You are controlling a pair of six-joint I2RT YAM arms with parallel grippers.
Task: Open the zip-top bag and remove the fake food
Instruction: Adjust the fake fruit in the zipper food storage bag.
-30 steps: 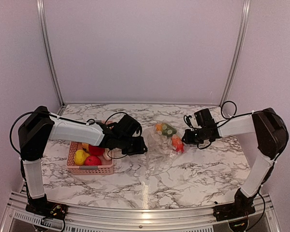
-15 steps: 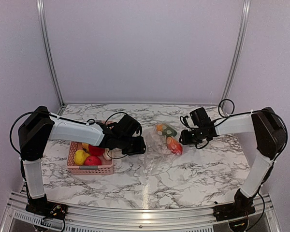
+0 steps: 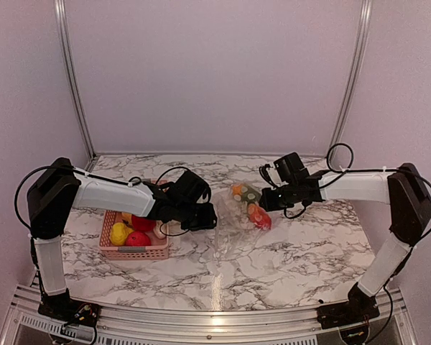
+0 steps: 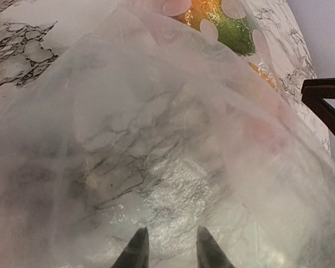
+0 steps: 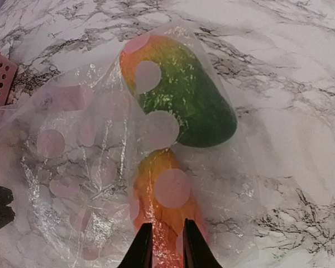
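1. The zip-top bag [image 3: 233, 224] lies flat on the marble surface [image 3: 302, 251] between my two pincers. Its long axis runs roughly far to near, and I cannot make out the zip strip.
2. My right pincer [image 5: 164, 247] is nearer the load. It sits at the bag's far-right end, jaws narrow, tips over an orange-red piece [image 5: 163, 195]. I cannot tell whether they pinch film.
3. My left pincer [image 4: 169, 251] meets the opposite, left side, jaws likewise narrow. Film fills its view, so the grip is unclear.
4. The fake food inside is that piece and a glossy, oblong green-and-orange one [image 5: 195, 106] touching it.
5. The film is thin, crinkled and clear with pale pink dots. I judge it will slip and stretch rather than hold its shape.
6. The pink perforated basket [image 3: 133, 252] sits to the left, holding yellow and red fruits.
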